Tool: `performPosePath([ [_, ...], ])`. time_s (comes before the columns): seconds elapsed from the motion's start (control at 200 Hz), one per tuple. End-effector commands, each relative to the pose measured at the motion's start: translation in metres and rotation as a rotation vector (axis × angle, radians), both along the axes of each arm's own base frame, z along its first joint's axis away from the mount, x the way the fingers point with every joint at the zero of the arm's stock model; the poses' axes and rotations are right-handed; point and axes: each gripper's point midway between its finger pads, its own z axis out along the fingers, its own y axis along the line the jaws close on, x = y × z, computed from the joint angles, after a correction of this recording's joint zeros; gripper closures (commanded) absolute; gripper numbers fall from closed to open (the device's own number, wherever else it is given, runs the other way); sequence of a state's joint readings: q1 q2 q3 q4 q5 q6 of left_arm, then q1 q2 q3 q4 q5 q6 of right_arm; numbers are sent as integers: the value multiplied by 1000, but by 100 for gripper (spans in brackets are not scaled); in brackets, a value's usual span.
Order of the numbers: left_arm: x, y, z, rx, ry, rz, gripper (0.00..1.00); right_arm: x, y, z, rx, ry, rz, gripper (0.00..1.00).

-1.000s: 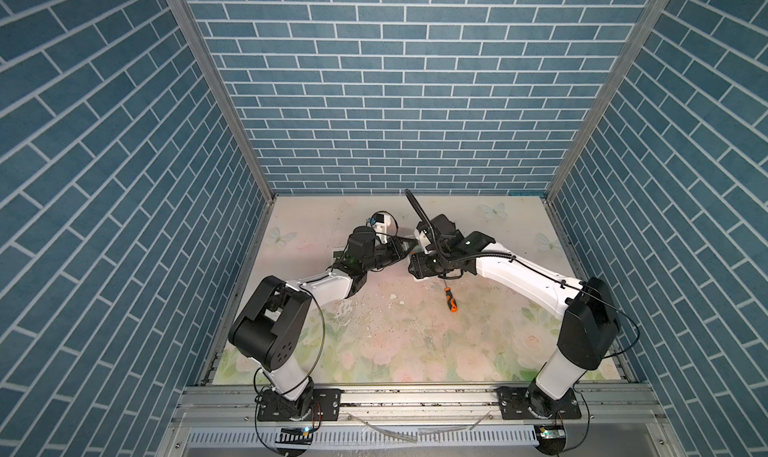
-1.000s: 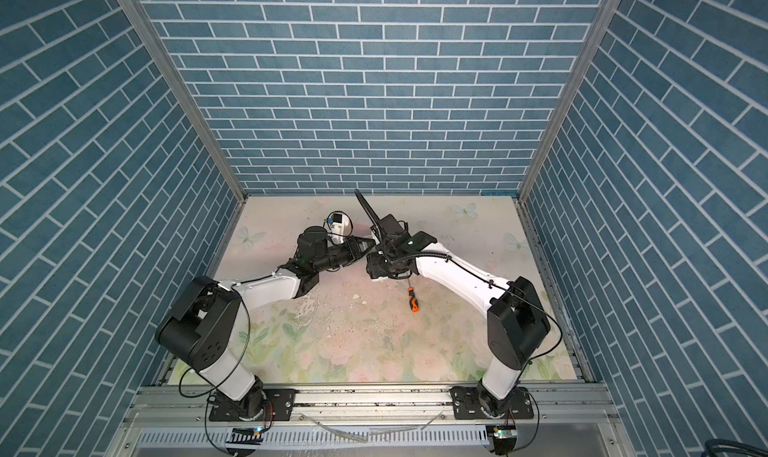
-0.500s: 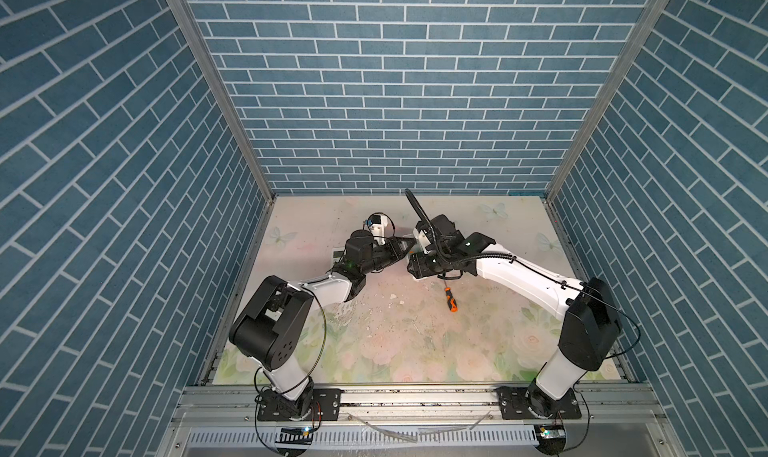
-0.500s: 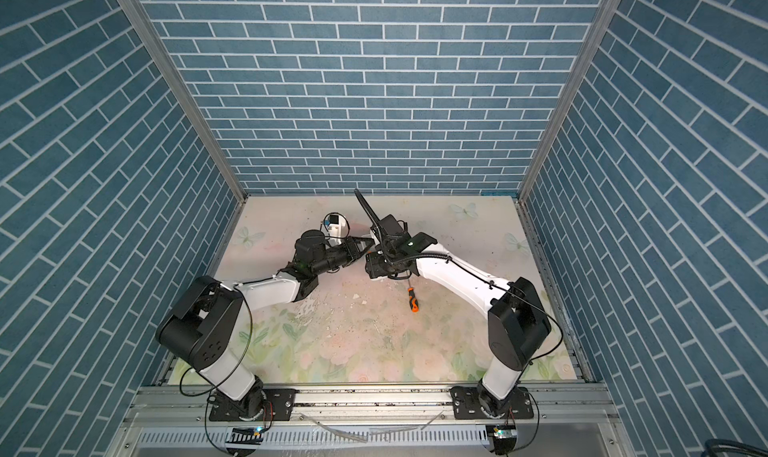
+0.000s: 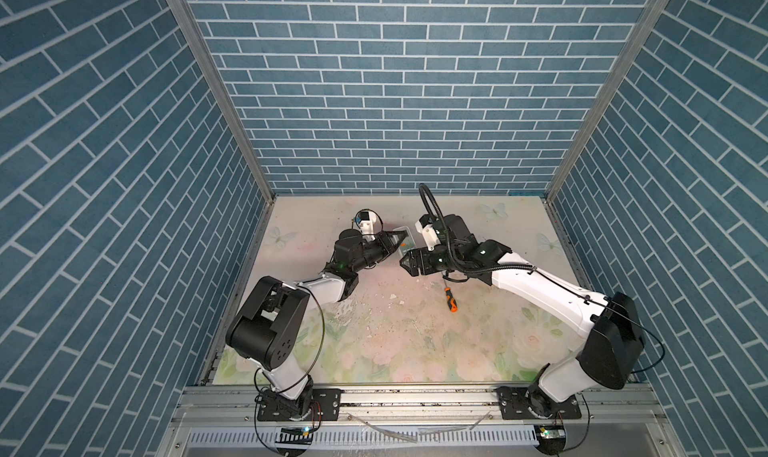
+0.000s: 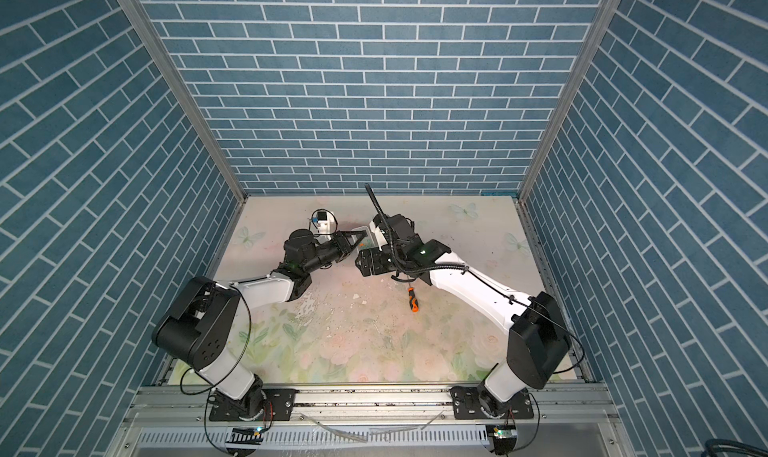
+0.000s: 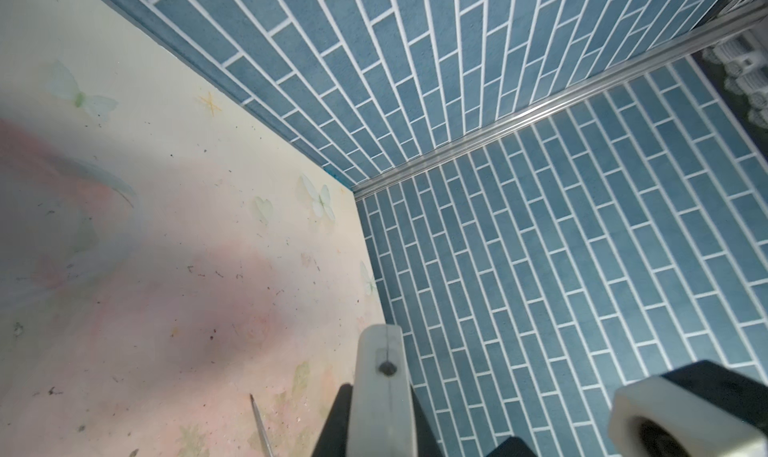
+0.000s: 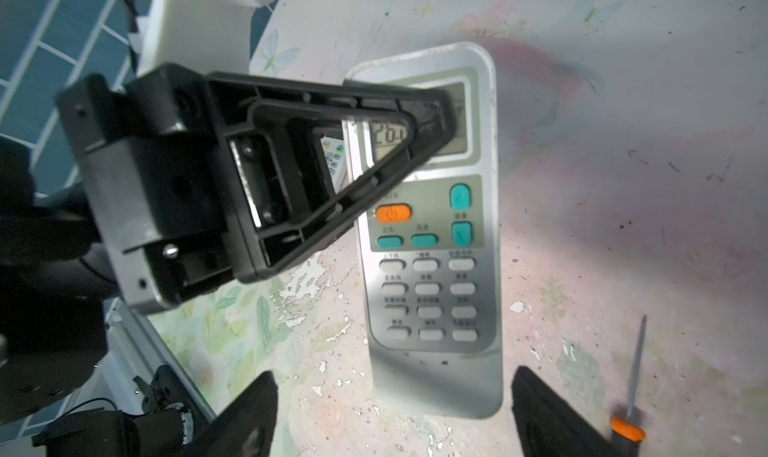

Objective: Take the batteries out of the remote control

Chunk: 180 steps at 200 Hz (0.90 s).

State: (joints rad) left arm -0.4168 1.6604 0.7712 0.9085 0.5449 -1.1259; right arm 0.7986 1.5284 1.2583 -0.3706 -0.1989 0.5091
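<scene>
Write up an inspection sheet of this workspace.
Surface: floral table, scuffed.
Job's things: remote, buttons facing the right wrist camera; batteries: nothing seen.
Clutter: screwdriver lying loose; white flakes.
Grippers: left gripper shut on the remote's display end; right gripper open, fingers either side of its other end, not touching.
Cables: black hose arching over the right arm.
Surroundings: blue brick walls; metal rail in front.
</scene>
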Motion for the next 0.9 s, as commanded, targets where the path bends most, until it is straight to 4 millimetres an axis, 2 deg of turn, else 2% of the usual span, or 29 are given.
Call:
performPosePath([
  [0.0,-3,6,43,-146,-95,-28,100,4,-5,13,120,7,-30,20],
  [0.155,-4,6,56,-202,-107,-38,100,16,-14,16,182,23,-21,32],
  [0.28,-3,5,62,-252,-112,-57,100,22,-15,24,288,41,7,35],
  [0.51,4,4,56,-294,-104,-49,100,19,-2,32,354,48,102,38],
  [0.715,9,5,61,-324,-123,-36,100,20,12,32,414,77,150,45],
  [0.895,6,1,67,-339,-131,-49,100,21,16,32,436,78,158,45],
])
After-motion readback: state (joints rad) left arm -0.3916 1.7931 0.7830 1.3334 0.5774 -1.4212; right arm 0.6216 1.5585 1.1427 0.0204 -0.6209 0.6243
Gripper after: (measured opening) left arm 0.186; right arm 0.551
